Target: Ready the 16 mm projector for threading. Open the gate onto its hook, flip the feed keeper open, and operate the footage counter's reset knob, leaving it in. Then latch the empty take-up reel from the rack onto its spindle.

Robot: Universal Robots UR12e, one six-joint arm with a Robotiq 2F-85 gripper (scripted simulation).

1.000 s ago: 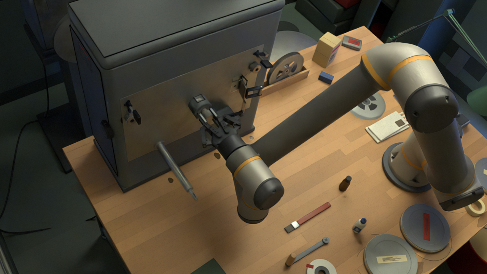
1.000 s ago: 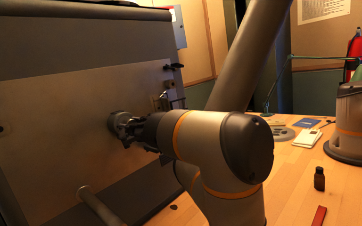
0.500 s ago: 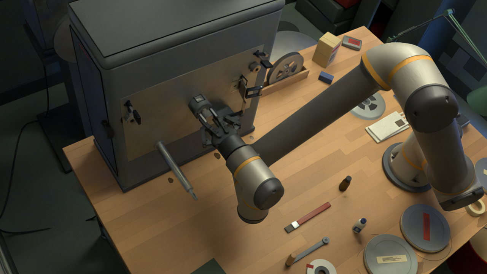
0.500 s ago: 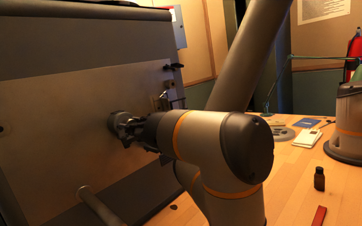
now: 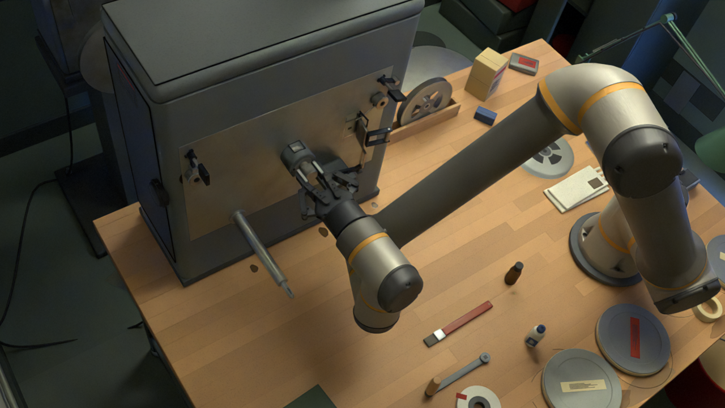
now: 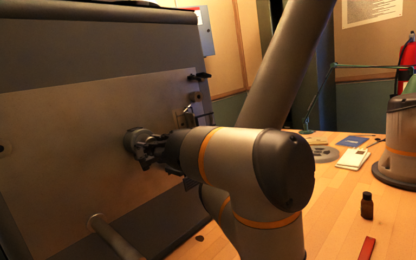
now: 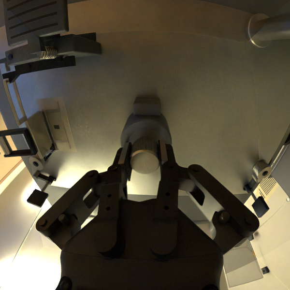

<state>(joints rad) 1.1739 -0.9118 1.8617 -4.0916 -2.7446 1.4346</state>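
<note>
The footage counter's reset knob (image 7: 144, 157), a short knurled cylinder standing out from a round housing on the projector's face plate, is gripped by my closed gripper (image 5: 310, 171) (image 7: 143, 155). The counter housing (image 5: 295, 154) (image 6: 135, 139) sits mid-panel. To the right on the plate is the film gate (image 5: 362, 133) (image 7: 51, 127), with a keeper lever (image 5: 390, 86) above it. The take-up spindle (image 5: 261, 252) (image 6: 113, 237) juts from the lower left of the plate. The empty reel (image 5: 425, 100) stands upright in its wooden rack behind the projector's right corner.
The projector body (image 5: 243, 91) fills the space directly ahead of my wrist. Another lever (image 5: 195, 170) sits at the plate's left. On the table lie a brown bottle (image 5: 513, 272), a red-handled brush (image 5: 458, 323), film cans (image 5: 632, 337) and a notepad (image 5: 576, 189).
</note>
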